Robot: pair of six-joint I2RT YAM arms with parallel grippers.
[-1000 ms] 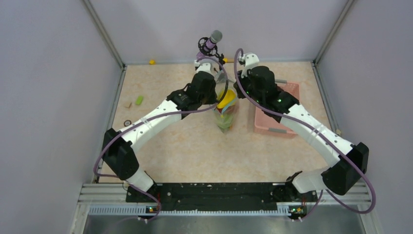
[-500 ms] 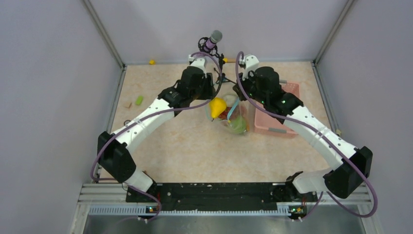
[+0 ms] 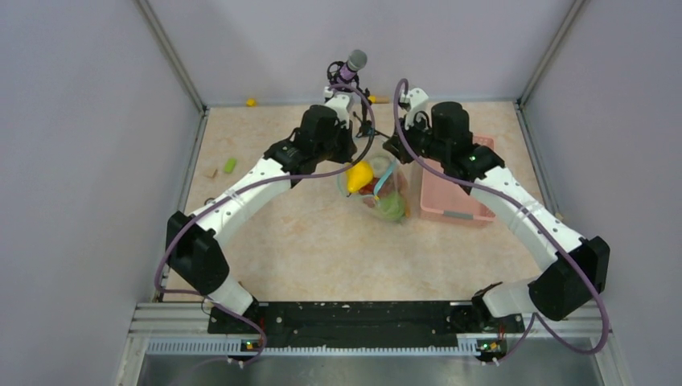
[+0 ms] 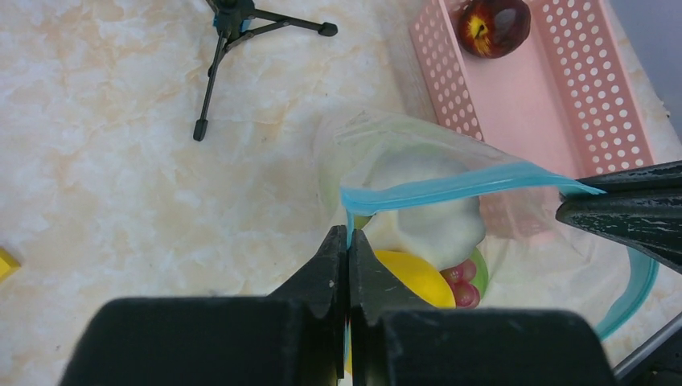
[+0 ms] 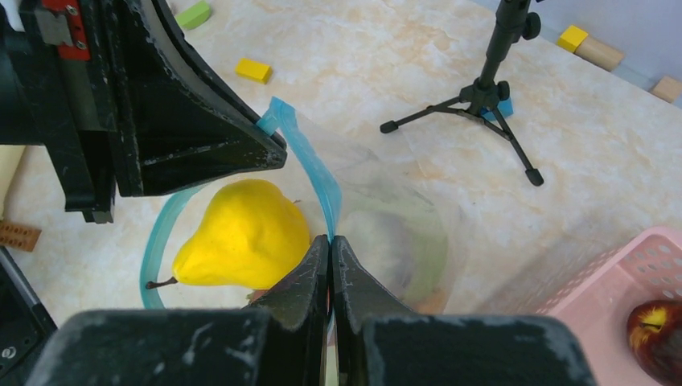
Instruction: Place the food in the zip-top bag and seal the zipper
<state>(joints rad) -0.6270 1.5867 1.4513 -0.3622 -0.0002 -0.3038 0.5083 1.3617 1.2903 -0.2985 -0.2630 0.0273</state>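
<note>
The zip-top bag (image 3: 378, 191) is at the far middle of the surface (image 4: 96, 161), mouth up, with a yellow pear (image 5: 241, 233), a white vegetable (image 4: 430, 213) and a green cabbage (image 3: 392, 207) inside. The left gripper (image 4: 348, 235) is clamped tight on the left end of the zipper (image 4: 450, 186), and the right gripper (image 5: 330, 241) pinches its right end. Just right of the bag, a pink basket (image 4: 555, 104) holds a dark red apple (image 4: 494, 26).

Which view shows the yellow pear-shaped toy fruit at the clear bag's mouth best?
Right wrist: the yellow pear-shaped toy fruit shows nearly whole, stem included, at the mouth of the clear plastic bag. Left wrist shows only part of it, cut off by the left gripper; top external shows it small, without detail.
</note>
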